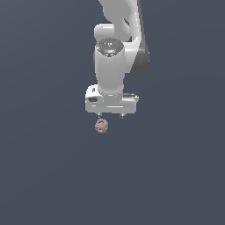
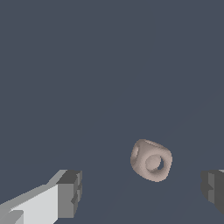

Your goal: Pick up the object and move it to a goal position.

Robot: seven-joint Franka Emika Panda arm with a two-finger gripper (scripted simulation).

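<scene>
- The gripper (image 1: 110, 116) hangs pointing straight down just above the ball (image 1: 102, 125), likely lined up for a descent onto it.
- Its jaws are spread wide and hold nothing; in the wrist view the ball (image 2: 151, 160) sits between the two fingertips (image 2: 70, 193), nearer one than the other, so it looks off-centre.
- The ball lies alone on the plain dark worktop; no edge or corner shows, so its place cannot be fixed further.
- Count: one arm, one gripper, two fingers, one ball. No goal marker is visible.
</scene>
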